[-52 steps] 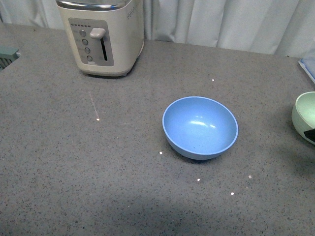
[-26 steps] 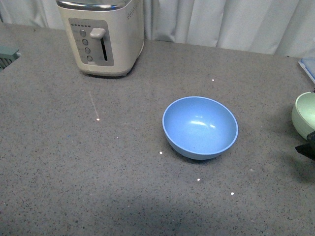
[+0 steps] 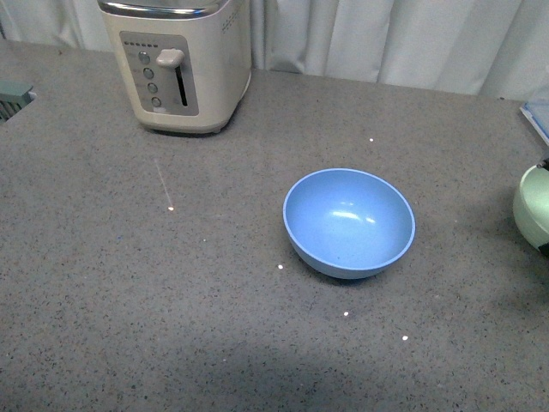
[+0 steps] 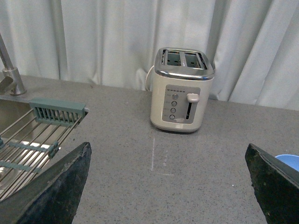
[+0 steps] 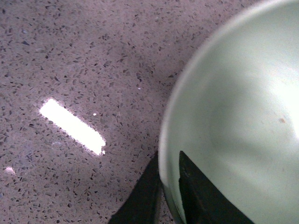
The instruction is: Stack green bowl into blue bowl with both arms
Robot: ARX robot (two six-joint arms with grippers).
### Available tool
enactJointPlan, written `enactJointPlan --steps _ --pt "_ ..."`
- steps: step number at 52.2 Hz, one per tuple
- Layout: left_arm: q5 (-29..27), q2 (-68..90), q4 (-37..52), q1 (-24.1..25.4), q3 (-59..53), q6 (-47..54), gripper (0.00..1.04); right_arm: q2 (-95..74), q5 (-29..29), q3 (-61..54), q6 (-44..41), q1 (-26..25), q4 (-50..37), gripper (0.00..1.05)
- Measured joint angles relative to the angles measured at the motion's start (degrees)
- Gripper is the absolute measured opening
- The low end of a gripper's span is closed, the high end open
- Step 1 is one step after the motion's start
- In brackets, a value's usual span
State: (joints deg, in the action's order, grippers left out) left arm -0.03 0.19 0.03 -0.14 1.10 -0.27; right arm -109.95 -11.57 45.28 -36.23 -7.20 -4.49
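The blue bowl [image 3: 349, 221] sits upright and empty on the grey counter, right of centre in the front view; a sliver of it shows at the edge of the left wrist view [image 4: 289, 161]. The green bowl [image 3: 534, 204] is at the far right edge, cut off by the frame. In the right wrist view my right gripper [image 5: 168, 179] is shut on the green bowl's [image 5: 238, 116] rim, one finger inside and one outside. My left gripper [image 4: 168, 186] is open and empty, its fingers [image 4: 56, 186] wide apart above the counter, facing the toaster.
A cream toaster [image 3: 176, 60] stands at the back left, also in the left wrist view [image 4: 182, 95]. A sink with a wire rack [image 4: 28, 140] lies left of it. White curtains hang behind. A blue-edged object [image 3: 536, 116] lies at the far right.
The green bowl has shifted slightly right, further out of the front view, and the black gripper tip seen beside it before has nearly left the frame. The blue bowl has not moved.
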Motion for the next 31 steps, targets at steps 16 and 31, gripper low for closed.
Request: enactJointPlan --steps 16,31 --pt "-0.02 0.00 0.00 0.00 0.00 0.00 0.98 1.03 -0.55 0.31 -1.36 0.46 -0.20 0.02" --pt "0.02 0.00 0.00 0.00 0.00 0.00 0.98 13.44 -2.97 3.74 -1.49 15.21 6.29 0.02"
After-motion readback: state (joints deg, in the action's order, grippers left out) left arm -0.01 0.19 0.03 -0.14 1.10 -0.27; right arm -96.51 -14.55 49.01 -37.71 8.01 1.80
